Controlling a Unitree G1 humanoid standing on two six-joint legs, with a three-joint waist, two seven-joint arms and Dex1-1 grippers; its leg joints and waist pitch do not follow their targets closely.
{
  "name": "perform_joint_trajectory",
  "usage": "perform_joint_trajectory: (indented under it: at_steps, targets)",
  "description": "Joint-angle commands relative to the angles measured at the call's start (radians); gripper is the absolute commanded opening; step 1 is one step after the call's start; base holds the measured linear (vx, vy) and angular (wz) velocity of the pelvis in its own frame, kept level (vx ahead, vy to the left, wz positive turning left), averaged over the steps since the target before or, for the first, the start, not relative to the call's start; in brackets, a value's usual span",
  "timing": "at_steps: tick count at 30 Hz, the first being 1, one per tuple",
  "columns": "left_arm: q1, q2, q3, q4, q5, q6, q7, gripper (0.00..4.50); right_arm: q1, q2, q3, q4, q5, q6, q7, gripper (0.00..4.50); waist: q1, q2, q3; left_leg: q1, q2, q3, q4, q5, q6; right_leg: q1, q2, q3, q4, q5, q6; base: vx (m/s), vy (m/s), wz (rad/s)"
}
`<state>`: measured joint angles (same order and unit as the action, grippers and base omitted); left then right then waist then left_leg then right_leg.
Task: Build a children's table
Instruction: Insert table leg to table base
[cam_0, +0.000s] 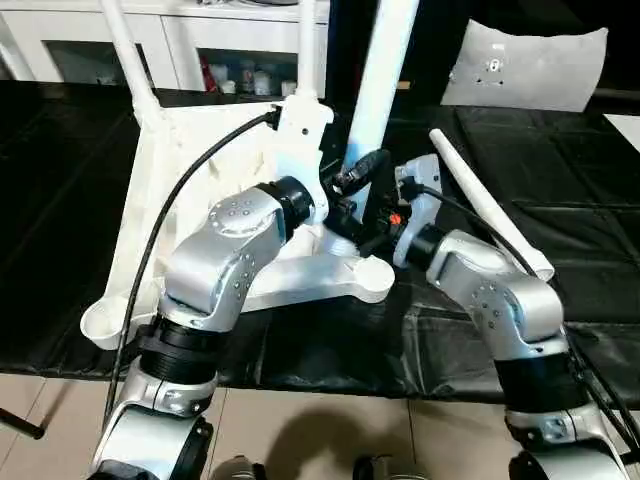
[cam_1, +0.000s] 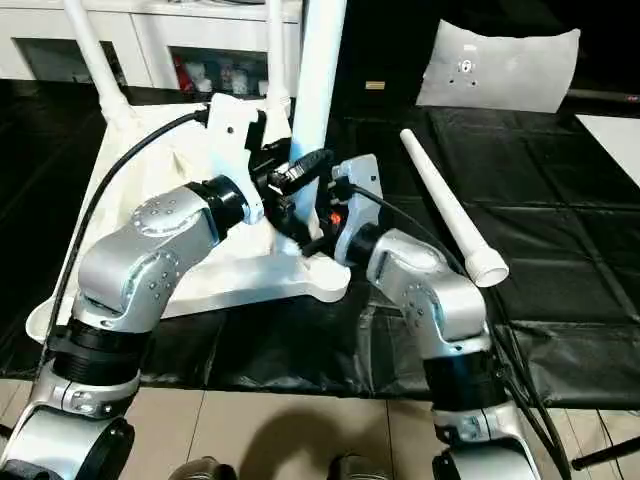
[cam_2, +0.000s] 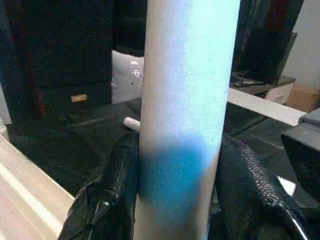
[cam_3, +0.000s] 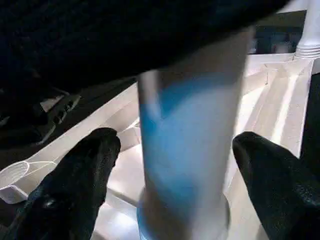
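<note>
Standing upright in the near corner socket of the upturned table top (cam_0: 190, 200), the third leg (cam_0: 385, 70) rises straight up, long axis vertical, flared end down in the socket. In my left wrist view my left gripper (cam_2: 177, 190) is clamped on this leg, one black finger (cam_2: 107, 195) pressed to each side of the tube. In my right wrist view my right gripper (cam_3: 175, 175) straddles the same leg lower down, near the socket collar; its fingers (cam_3: 75, 185) stand apart from the tube with a gap on both sides, so no grip there.

The table top lies underside up on the black padded work surface (cam_0: 580, 180), ribs showing, tilted slightly in the head views. Two more legs (cam_0: 125, 45) stand upright in the far corner sockets. The near left corner socket (cam_0: 105, 325) is an open round cup.

The fourth leg (cam_0: 490, 205) lies loose on the black surface to my right, apart from the table top. Its long axis runs diagonally, narrow end away from me, flared open end toward me and to the right.

Obstructions: my own silver forearms and a black cable (cam_0: 165, 215) cross over the table top and hide the socket of the held leg in the head views.

Further out: a white cushion-like panel (cam_0: 525, 65) at the far right, and white cabinets (cam_0: 200, 40) behind the work surface.
</note>
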<state>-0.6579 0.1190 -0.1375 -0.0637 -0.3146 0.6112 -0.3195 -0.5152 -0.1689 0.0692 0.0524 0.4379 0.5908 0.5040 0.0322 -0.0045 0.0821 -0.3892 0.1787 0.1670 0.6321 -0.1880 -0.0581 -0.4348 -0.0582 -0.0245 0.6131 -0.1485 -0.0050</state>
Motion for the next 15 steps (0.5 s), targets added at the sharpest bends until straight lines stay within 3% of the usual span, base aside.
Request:
perform_joint_trajectory:
  at_steps: [1,2,4,11,13,15]
  targets:
    - [0.006,0.008,-0.021,-0.027,0.02,-0.017,-0.008,1.9,-0.023,0.001,-0.005,0.005,-0.007,-0.011,-0.006,3.75,0.001,-0.008,-0.092,0.009,0.023,-0.005,-0.072,-0.173,0.002,0.062,-0.05,0.024,-0.08,-0.35,-0.121,0.0,0.0,0.0]
    - [0.007,0.011,-0.025,-0.027,0.025,-0.022,-0.008,1.9,-0.025,0.002,-0.005,0.008,-0.011,-0.011,-0.006,3.54,0.0,-0.014,-0.092,0.008,0.023,-0.004,-0.072,-0.169,0.004,0.063,-0.049,0.024,-0.08,-0.343,-0.122,0.0,0.0,0.0]
    - [0.007,0.013,-0.029,-0.026,0.032,-0.029,-0.008,1.9,-0.027,0.002,-0.004,0.013,-0.018,-0.01,-0.005,3.47,0.001,-0.01,-0.092,0.008,0.024,-0.004,-0.071,-0.161,0.006,0.063,-0.05,0.025,-0.077,-0.328,-0.132,0.0,0.0,0.0]
    - [0.012,0.011,-0.036,-0.035,0.037,-0.029,-0.024,1.9,-0.029,0.0,-0.005,0.027,-0.018,-0.011,0.005,3.01,0.001,-0.01,-0.092,0.009,0.023,-0.003,-0.071,-0.167,0.005,0.064,-0.05,0.025,-0.078,-0.331,-0.137,0.0,0.0,0.0]
    - [0.013,0.011,-0.039,-0.036,0.039,-0.031,-0.028,1.9,-0.032,0.001,-0.008,0.032,-0.015,-0.01,0.006,2.62,0.001,-0.01,-0.091,0.009,0.024,-0.003,-0.072,-0.169,0.004,0.064,-0.051,0.025,-0.077,-0.333,-0.14,0.0,0.0,0.0]
    - [0.01,0.01,-0.039,-0.033,0.043,-0.035,-0.028,1.9,-0.033,0.0,-0.01,0.035,-0.014,-0.001,0.013,2.53,0.001,-0.009,-0.091,0.008,0.023,-0.003,-0.071,-0.171,0.004,0.064,-0.05,0.025,-0.078,-0.334,-0.139,0.0,0.0,0.0]
